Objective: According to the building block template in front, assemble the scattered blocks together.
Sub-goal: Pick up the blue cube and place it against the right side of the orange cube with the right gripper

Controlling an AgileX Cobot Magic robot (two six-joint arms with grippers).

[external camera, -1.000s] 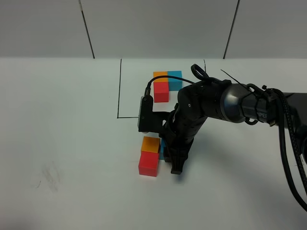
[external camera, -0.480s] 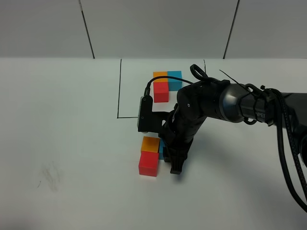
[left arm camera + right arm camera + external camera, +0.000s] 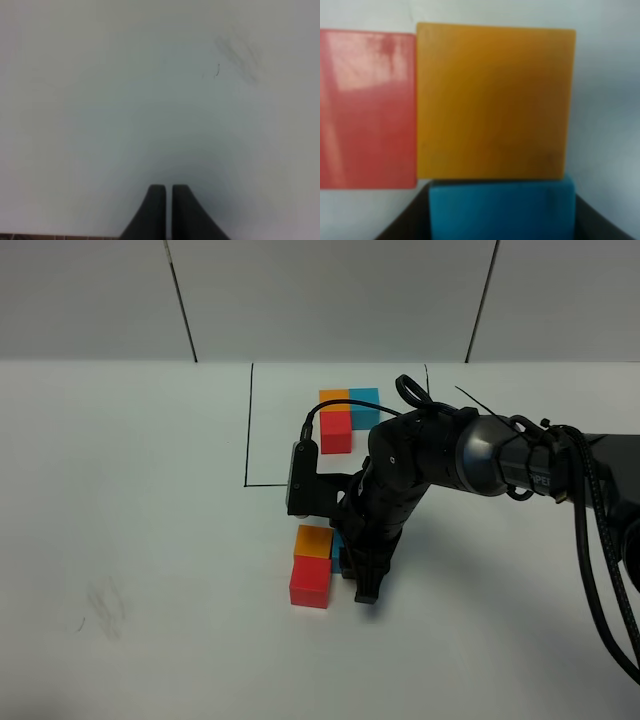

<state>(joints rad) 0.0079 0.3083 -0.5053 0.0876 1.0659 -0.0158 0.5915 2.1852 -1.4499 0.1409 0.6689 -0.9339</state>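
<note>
The building block template (image 3: 345, 412) is an L of orange, blue and red cubes inside a black drawn rectangle at the back. Nearer the front, the scattered orange block (image 3: 315, 540) and red block (image 3: 310, 582) sit touching. The blue block (image 3: 338, 552) is pressed against the orange one's right side, mostly hidden by my right gripper (image 3: 352, 562). In the right wrist view the blue block (image 3: 501, 207) fills the gap between the dark fingers (image 3: 402, 227) and meets the orange block (image 3: 495, 102), with the red block (image 3: 367, 107) beside it. My left gripper (image 3: 166, 200) hangs shut over bare table.
The black frame line (image 3: 247, 425) runs along the template's left side and front. A faint grey smudge (image 3: 103, 605) marks the white table at the front left. A cable loops over the right arm (image 3: 470, 455).
</note>
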